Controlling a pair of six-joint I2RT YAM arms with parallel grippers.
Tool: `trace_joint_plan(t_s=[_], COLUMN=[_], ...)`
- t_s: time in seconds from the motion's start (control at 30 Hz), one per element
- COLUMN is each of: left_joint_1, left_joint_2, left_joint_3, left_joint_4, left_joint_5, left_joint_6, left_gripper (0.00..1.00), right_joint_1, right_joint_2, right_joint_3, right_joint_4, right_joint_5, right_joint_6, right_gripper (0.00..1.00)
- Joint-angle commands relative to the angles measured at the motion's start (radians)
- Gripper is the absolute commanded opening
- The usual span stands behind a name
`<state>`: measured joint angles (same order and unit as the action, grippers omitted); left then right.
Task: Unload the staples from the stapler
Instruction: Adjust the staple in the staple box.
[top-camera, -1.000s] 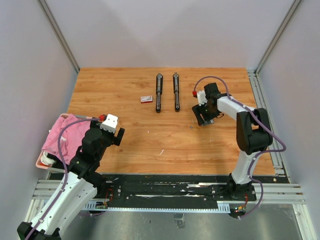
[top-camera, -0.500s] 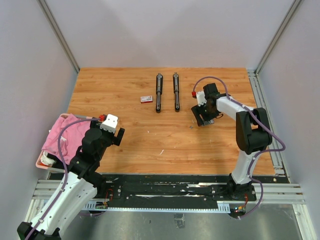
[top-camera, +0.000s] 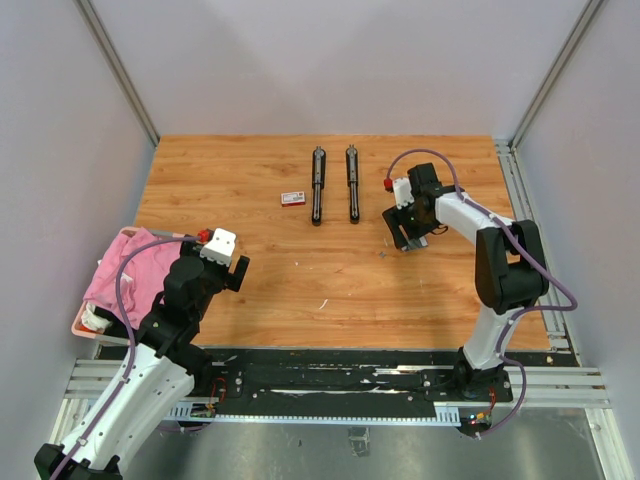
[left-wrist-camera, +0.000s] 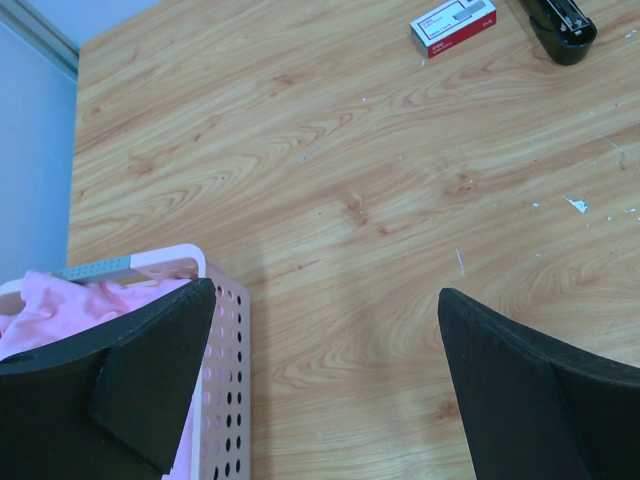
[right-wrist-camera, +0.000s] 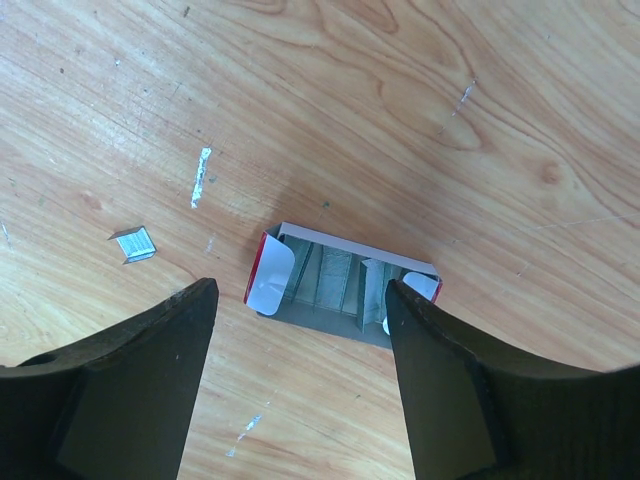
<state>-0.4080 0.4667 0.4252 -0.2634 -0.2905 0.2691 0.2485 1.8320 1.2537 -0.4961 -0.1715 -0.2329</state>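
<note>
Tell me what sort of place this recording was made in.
Probably a lab robot test cell: a wooden tabletop walled by plain grey panels, two arms bolted to a metal rail, and two black staplers laid side by side.

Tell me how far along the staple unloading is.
Not done yet: loose staples lie on the table. In hand: nothing; the right gripper hangs open over an open box, left gripper open. Left: whether the two staplers are empty can't be seen.

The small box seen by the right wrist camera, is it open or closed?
Open. The box has its end flaps folded inward, and its inside shows, with grey strips lying in it.
</note>
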Motion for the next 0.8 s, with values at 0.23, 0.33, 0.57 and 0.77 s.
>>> trace_joint_plan(t_s=[0.23,0.33,0.57,0.77], left_joint_1=[0.005,0.005,0.005,0.005], left_joint_2=[-0.003,-0.003,-0.005,-0.005], left_joint_3=[-0.009,-0.009,-0.009,-0.009], left_joint_4=[0.033,0.033,0.033,0.032], left_joint_5=[0.005,0.005,0.004,0.004], left_joint_6=[0.012,0.010,0.012,0.011], left_gripper=[0.98,0.98,0.98,0.98], right_joint_1=[0.015,0.015,0.014,0.014], right_joint_2=[-0.011,-0.004,0.018,0.037], right_joint_3=[0.016,0.016,0.021,0.025], right_joint_4=[-0.031,-0.033,-0.043,-0.048], right_joint_5=[-0.006,-0.007,-0.010,-0.015], right_joint_6=[-0.015,-0.019,-0.023,-0.024], right_gripper=[0.67,0.64,0.60,0.60])
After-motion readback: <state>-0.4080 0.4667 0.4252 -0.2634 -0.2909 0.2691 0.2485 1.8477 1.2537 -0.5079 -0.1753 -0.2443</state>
